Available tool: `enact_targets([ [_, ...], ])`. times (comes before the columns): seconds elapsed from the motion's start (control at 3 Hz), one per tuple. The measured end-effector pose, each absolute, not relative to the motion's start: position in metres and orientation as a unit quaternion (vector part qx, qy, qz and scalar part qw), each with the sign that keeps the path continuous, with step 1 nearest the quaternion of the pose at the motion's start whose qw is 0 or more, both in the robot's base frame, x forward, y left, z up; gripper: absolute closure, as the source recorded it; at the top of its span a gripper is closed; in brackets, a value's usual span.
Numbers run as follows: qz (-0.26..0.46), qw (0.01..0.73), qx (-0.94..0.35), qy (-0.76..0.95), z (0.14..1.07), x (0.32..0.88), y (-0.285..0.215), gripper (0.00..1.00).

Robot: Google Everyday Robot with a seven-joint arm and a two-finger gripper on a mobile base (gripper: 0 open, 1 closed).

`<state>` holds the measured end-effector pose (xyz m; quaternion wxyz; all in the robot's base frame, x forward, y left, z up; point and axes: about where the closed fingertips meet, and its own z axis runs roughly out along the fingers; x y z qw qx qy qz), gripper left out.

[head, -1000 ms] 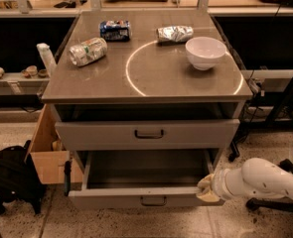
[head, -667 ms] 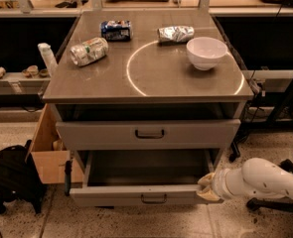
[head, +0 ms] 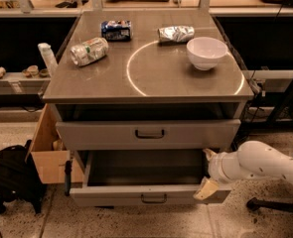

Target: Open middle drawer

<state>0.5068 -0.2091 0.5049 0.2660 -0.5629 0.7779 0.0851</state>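
In the camera view, the middle drawer point(head: 111, 195) stands pulled well out beneath the upper drawer point(head: 190, 133). The gripper point(head: 204, 173) sits at its front right corner. Its fingers point(head: 206, 188) seem spread, one against the drawer front and the other farther back along the right wall.

Grey table point(head: 86, 83) with a white ring point(head: 127, 69), white bowl point(head: 206, 52), black backpack point(head: 9, 180). Tan gripper point(head: 206, 188) at the open grey drawer's point(head: 111, 195) right corner.

Grey middle drawer point(head: 117, 194) pulled out, claw point(head: 206, 188) at corner
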Motion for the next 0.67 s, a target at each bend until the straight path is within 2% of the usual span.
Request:
enact_targets([
  [0.33,0.069,0.273,-0.567,0.774,0.523,0.52,-0.206,0.16],
  [0.67,0.058,0.292,-0.56,0.773,0.525,0.538,-0.209,0.39],
])
